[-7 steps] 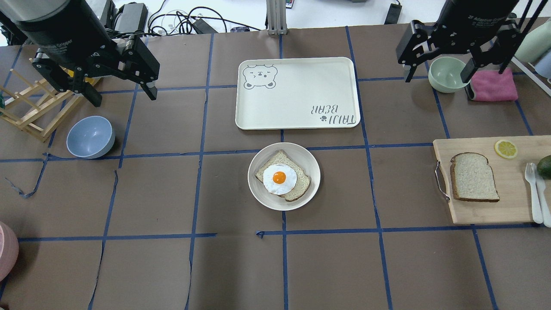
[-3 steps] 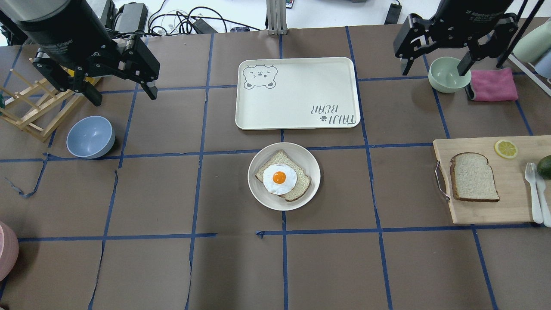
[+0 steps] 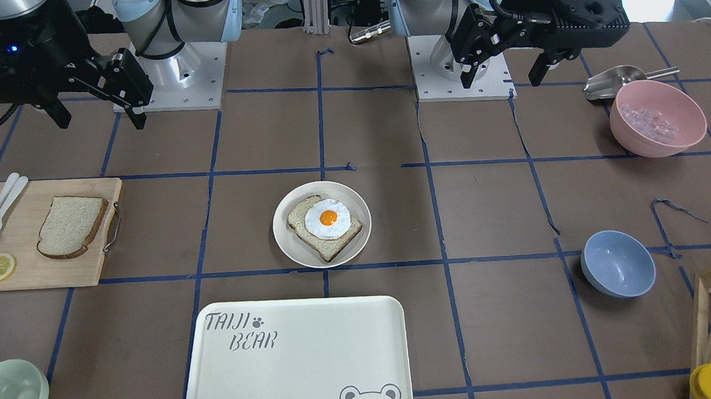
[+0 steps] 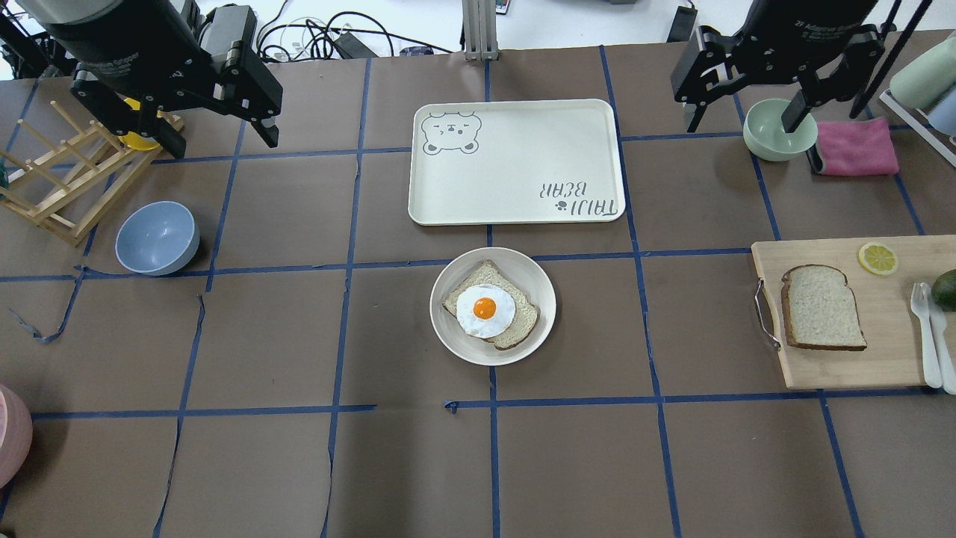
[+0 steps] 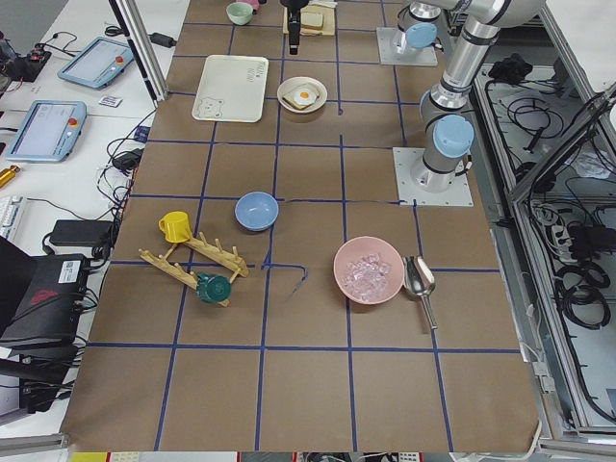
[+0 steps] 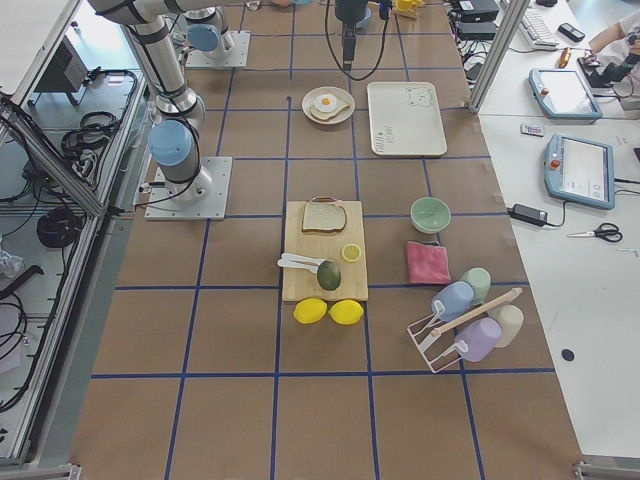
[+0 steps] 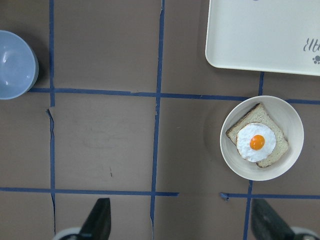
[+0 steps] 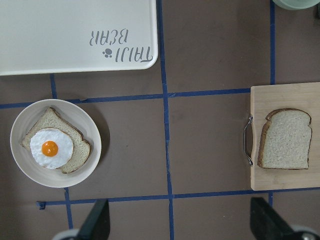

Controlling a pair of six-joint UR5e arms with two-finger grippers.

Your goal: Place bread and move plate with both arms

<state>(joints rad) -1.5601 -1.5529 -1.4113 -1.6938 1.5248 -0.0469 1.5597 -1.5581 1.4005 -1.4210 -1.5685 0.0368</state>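
The plain bread [image 4: 821, 306] lies flat on a wooden cutting board at the right; it also shows in the right wrist view [image 8: 284, 139] and the front view [image 3: 72, 225]. The cream-white plate [image 4: 543, 288] sits at the table's middle and holds a slice topped with a fried egg [image 4: 485, 309]; the plate also shows in the left wrist view [image 7: 296, 120]. My left gripper [image 4: 222, 143] is open and empty, high over the far left. My right gripper [image 4: 739, 123] is open and empty, high over the far right beside the green bowl.
A cream bear-print tray [image 4: 515, 161] lies just beyond the plate. The cutting board [image 4: 859, 366] also carries a lemon slice, white cutlery and an avocado. A green bowl [image 4: 777, 131] and pink cloth [image 4: 855, 146] sit far right; a blue bowl [image 4: 157, 237] and wooden rack [image 4: 60, 187] far left.
Both grippers have shifted only slightly, staying open. The bread, plate and tray have not moved.
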